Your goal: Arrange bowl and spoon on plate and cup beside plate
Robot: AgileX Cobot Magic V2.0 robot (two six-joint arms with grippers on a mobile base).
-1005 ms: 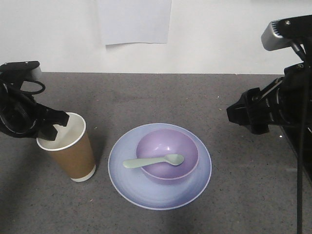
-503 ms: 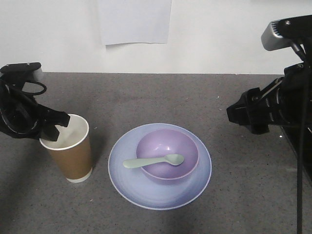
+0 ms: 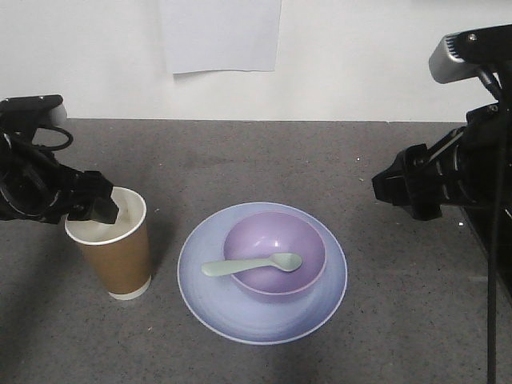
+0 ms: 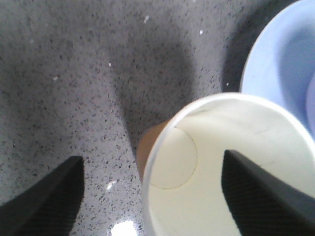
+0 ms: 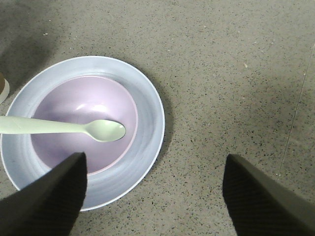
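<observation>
The brown paper cup [image 3: 110,250] stands upright on the grey table, left of the plate [image 3: 240,316]. My left gripper [image 3: 94,210] hovers at its rim, open: in the left wrist view one finger [image 4: 261,196] is over the cup's white inside [image 4: 231,162] and the other finger [image 4: 44,201] is outside over the table. The lavender bowl [image 3: 292,236] sits on the pale blue plate, and the mint spoon [image 3: 252,265] lies across the bowl's rim. My right gripper [image 3: 400,188] hangs open to the right of the plate [image 5: 147,113], holding nothing.
A white sheet of paper [image 3: 220,36] hangs on the wall behind the table's far edge. The right arm's bulk and cable [image 3: 488,240] fill the right side. The cup's white base band [image 5: 2,86] shows at the right wrist view's left edge.
The cup went from tilted to standing upright, a little further left. My left gripper's fingers opened at the rim. The right arm stayed still.
</observation>
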